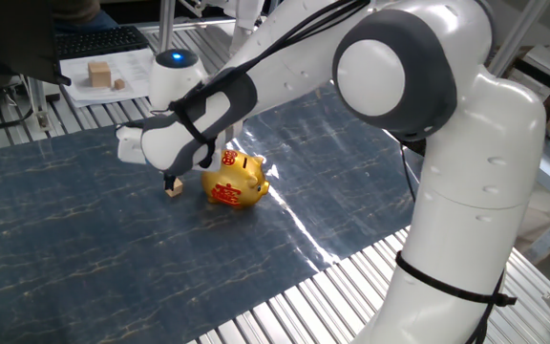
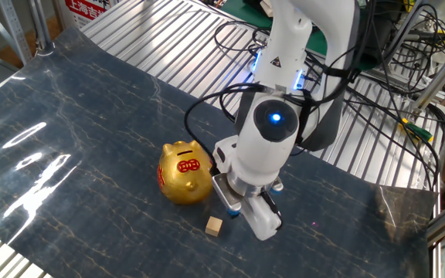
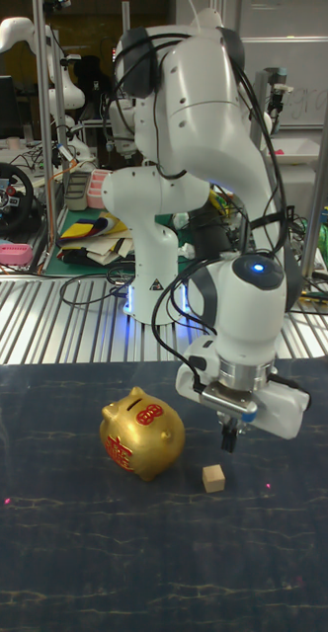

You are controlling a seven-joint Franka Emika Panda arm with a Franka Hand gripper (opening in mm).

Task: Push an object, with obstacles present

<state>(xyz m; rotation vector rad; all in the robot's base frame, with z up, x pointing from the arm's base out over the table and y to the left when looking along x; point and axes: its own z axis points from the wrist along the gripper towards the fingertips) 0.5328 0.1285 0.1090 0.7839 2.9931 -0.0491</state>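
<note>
The object, a tiny tan wooden cube (image 1: 174,188) (image 2: 214,225) (image 3: 214,479), lies on the dark blue mat close to the obstacle, a shiny gold piggy bank (image 1: 235,178) (image 2: 184,171) (image 3: 141,434) with red markings. My gripper (image 3: 226,440) (image 1: 171,178) hangs just above and behind the cube, a small gap from it. Its dark fingers are pressed together and hold nothing. In the other fixed view the white hand (image 2: 252,212) sits right of the cube and hides the fingertips.
The dark mat (image 1: 84,248) lies on a ribbed metal table (image 2: 153,31). A white paper with one larger and one small pale wooden block (image 1: 100,73) and a keyboard (image 1: 98,40) sit at the back. Cables (image 2: 392,54) pile up behind the arm's base.
</note>
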